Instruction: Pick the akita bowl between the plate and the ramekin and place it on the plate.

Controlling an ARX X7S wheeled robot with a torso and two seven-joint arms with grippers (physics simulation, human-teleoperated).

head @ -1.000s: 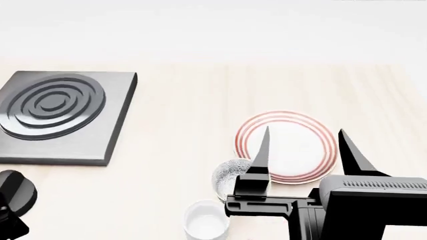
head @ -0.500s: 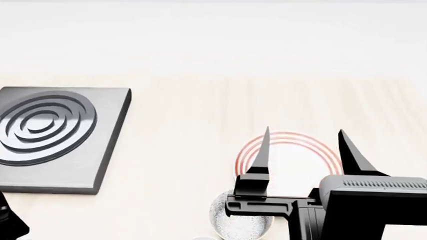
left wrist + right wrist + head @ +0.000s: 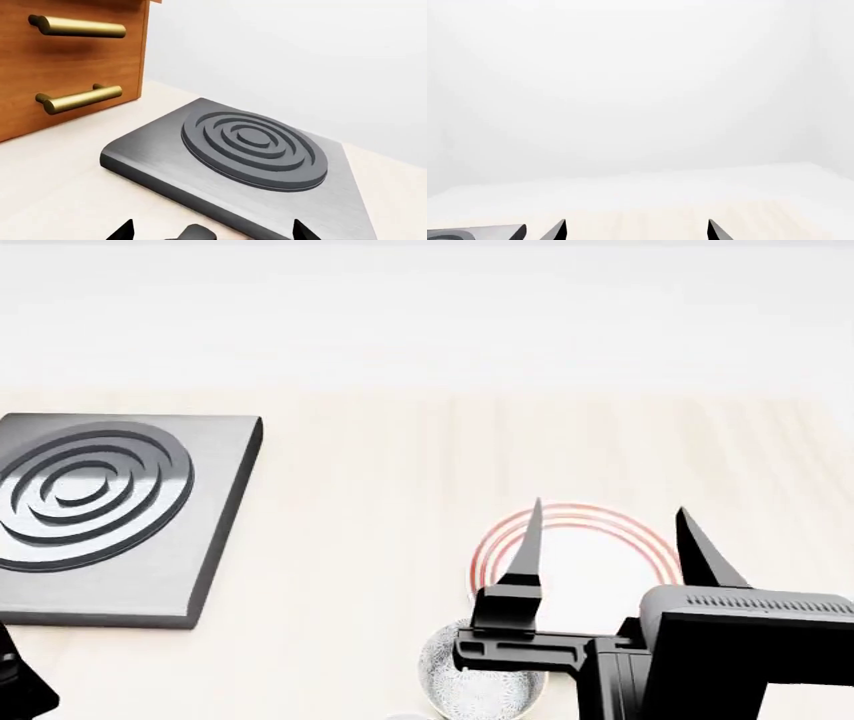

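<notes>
The speckled akita bowl (image 3: pixel 481 692) stands at the bottom edge of the head view, just in front of the red-ringed plate (image 3: pixel 577 510). My right gripper (image 3: pixel 607 532) hangs open above both. Its fingers frame the plate, and its body hides part of the bowl and the plate's near side. The right wrist view shows only that gripper's (image 3: pixel 636 231) two spread tips over pale table, wall and a corner of the hob. My left gripper (image 3: pixel 212 232) is open and empty, far to the left by the hob. The ramekin is almost out of view.
A dark grey hob plate (image 3: pixel 107 515) with raised rings lies at the left, also large in the left wrist view (image 3: pixel 247 150). Beside it stands a wooden drawer unit (image 3: pixel 67 60) with brass handles. A piece of my left arm (image 3: pixel 16 685) shows at the bottom left corner.
The head view shifted, so hob, plate and bowl slid down the frame and the ramekin almost left it. In the last half second my right gripper sank slightly.
</notes>
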